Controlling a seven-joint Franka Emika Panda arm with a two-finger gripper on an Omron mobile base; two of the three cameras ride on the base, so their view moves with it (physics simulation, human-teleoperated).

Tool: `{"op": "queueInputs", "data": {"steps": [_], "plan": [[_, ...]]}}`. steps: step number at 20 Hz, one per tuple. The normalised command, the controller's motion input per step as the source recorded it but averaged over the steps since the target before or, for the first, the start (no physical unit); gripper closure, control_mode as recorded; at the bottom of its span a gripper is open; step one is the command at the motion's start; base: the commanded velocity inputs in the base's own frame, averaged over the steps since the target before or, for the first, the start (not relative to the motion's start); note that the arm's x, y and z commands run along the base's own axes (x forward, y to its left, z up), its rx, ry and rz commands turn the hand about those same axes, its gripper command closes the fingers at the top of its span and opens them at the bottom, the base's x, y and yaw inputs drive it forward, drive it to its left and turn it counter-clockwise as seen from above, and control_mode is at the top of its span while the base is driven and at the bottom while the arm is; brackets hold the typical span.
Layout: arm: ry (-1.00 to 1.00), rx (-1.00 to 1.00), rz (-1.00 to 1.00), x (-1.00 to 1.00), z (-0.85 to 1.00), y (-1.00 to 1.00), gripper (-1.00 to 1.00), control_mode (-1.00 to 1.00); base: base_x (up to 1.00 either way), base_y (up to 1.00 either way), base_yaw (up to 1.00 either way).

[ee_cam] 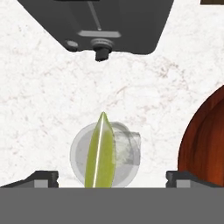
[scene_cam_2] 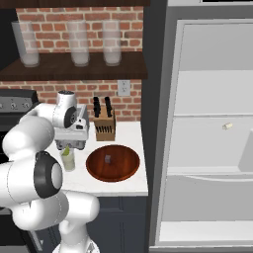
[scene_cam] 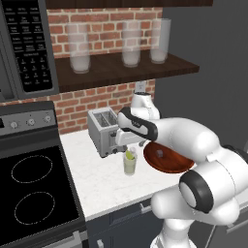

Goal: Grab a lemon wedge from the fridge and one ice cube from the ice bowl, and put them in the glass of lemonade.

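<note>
The glass of lemonade (scene_cam: 130, 166) (scene_cam_2: 68, 160) (ee_cam: 78, 155) stands on the white counter between the toaster and the ice bowl. A yellow-green lemon wedge (scene_cam: 130, 155) (scene_cam_2: 65, 150) (ee_cam: 101, 153) stands on edge in it, beside a pale translucent cube (ee_cam: 127, 147). My gripper (scene_cam: 128, 144) (scene_cam_2: 69, 144) (ee_cam: 111, 179) hangs just above the glass, open, with its fingertips (ee_cam: 41, 178) wide on either side and touching nothing. The reddish-brown ice bowl (scene_cam: 174, 164) (scene_cam_2: 123, 165) (ee_cam: 205, 140) lies to the right with one ice cube (scene_cam: 160, 153) (scene_cam_2: 107, 158) in it. The fridge (scene_cam_2: 207, 99) is open.
A silver toaster (scene_cam: 102, 131) (ee_cam: 96, 22) stands just behind the glass. A knife block (scene_cam_2: 104, 124) is against the brick wall. A small pale piece (scene_cam_2: 227, 126) lies on a fridge shelf. The stove (scene_cam: 34, 184) is at the left, and tall frosted glasses (scene_cam: 131, 43) stand on the shelf above.
</note>
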Motion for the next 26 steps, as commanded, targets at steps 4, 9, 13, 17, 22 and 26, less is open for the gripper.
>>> {"op": "queueInputs", "data": {"steps": [4,9,13,17,22,26], "plan": [[-0.05,0.00,0.00,-0.24,0.00,0.00,-1.00,-1.00,0.00,0.00,0.00],[-0.10,0.02,0.00,-0.24,0.00,0.00,-1.00,-1.00,0.00,0.00,0.00],[-0.11,0.05,0.00,-0.24,0.00,-0.04,-1.00,-1.00,0.00,0.00,0.00],[-0.08,0.05,0.00,-0.23,0.00,-0.11,-1.00,-1.00,0.00,0.00,0.00],[-0.07,0.04,0.00,-0.34,0.00,-0.08,-1.00,-1.00,0.00,0.00,0.00],[-0.08,0.04,-0.01,-0.52,0.00,-0.13,-1.00,-1.00,0.00,0.00,0.00]]}}
